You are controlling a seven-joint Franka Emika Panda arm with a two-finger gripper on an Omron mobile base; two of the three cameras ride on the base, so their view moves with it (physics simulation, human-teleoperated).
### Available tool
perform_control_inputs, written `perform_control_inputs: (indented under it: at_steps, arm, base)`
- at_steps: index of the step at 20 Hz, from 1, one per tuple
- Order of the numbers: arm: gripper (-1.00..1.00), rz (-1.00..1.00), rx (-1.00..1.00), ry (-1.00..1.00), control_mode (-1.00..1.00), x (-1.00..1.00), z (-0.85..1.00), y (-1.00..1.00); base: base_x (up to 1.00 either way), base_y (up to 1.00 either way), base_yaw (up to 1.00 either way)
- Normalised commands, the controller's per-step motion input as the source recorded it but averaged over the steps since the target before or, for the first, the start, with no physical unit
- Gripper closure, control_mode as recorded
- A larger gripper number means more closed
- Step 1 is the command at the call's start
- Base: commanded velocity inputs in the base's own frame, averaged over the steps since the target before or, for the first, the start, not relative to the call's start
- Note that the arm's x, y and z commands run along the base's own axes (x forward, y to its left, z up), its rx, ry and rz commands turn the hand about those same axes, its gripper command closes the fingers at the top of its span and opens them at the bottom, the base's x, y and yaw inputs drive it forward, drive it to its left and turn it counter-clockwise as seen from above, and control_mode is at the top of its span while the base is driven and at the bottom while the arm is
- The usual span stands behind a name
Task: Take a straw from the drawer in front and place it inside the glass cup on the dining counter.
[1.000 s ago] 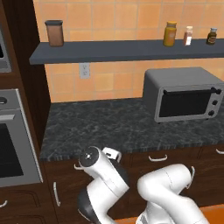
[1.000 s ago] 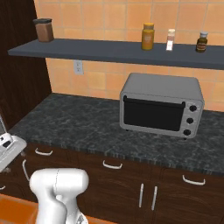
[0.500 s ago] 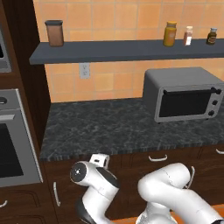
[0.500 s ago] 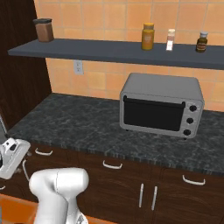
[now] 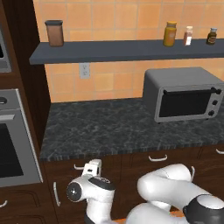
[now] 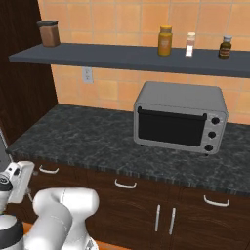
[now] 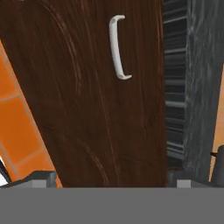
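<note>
Facing the drawer [image 7: 87, 109] and its handle [image 7: 117, 47] — fingers' spread cannot be told.

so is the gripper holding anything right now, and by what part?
Nothing held. The gripper faces the shut drawer, short of its handle.

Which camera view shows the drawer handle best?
The hand view: the drawer handle is large and unobstructed against the dark wood front. The left base view shows it small, partly behind the arm; the right base view shows it small, near the arm.
</note>
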Motion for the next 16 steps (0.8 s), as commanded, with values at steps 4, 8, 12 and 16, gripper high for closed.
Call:
perform_control_inputs:
  at_steps: [4, 8, 12, 16]
  arm:
    - [-1.00, 0.08, -0.04, -0.18, -1.00, 0.39, -0.22, 0.18]
    - [-1.00, 0.07, -0.04, -0.12, -1.00, 0.37, -0.21, 0.19]
    - [-1.00, 0.06, -0.04, -0.09, -1.00, 0.35, -0.17, 0.16]
    - [-1.00, 0.06, -0.03, -0.10, -1.00, 0.33, -0.03, 0.17]
  base:
    - [0.00, 0.00, 0.00]
    - [0.00, 0.00, 0.00]
    - [0.00, 0.00, 0.00]
    - [0.00, 0.00, 0.00]
